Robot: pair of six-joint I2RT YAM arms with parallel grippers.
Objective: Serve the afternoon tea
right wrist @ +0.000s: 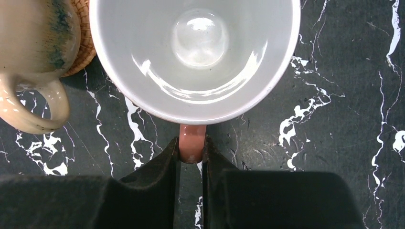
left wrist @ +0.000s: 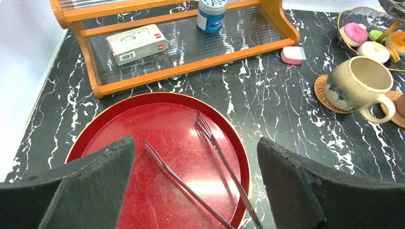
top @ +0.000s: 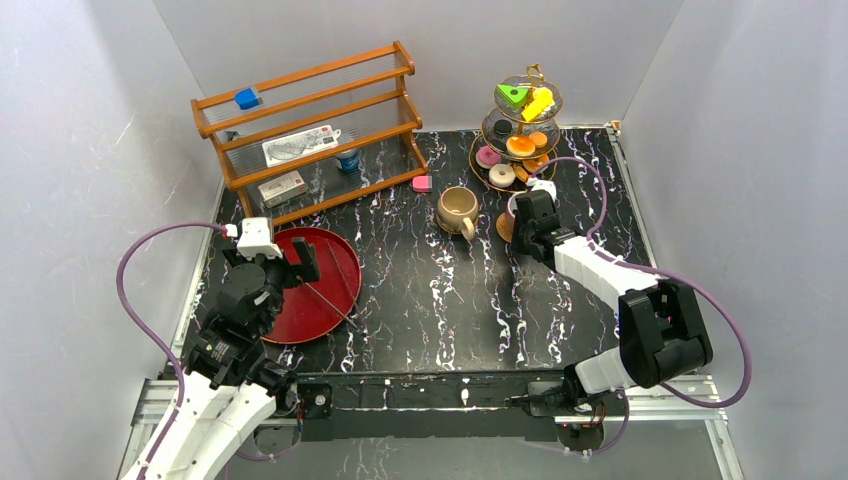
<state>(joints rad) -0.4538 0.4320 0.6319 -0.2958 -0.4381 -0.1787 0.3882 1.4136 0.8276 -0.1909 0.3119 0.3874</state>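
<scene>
**A:** Well, where is the pinkish-brown ceramic cup (right wrist: 196, 52), the one that is white inside?

**B:** At the far right of the black marbled table (top: 430, 300). It is just right of the beige glazed mug (top: 458, 208) and near the gold-wire tiered stand (top: 520, 130). From above, the right arm's wrist covers it.

**A:** And the right jaws?

**B:** They are clamped on the cup's small handle (right wrist: 192, 142), one jaw touching each side. The handle points toward the near side.

**A:** Does the cup sit on a coaster?

**B:** Yes, a round woven coaster shows beneath it. The beige mug also stands on a round woven coaster (left wrist: 322, 90), with its own handle turned nearward.

**A:** And the left jaws?

**B:** They are spread wide and hold nothing. They hang over the round red tray (left wrist: 167, 119) on the left of the table. Two thin metal forks lie in that tray.

**A:** Where are the pastries?

**B:** They are on the stand. The green wedge (top: 513, 95) and the yellow piece (top: 540, 103) are on the top tier. The orange cookies (top: 520, 145) are on the middle tier, and the pink donut (left wrist: 356, 32) is on the bottom.
</scene>
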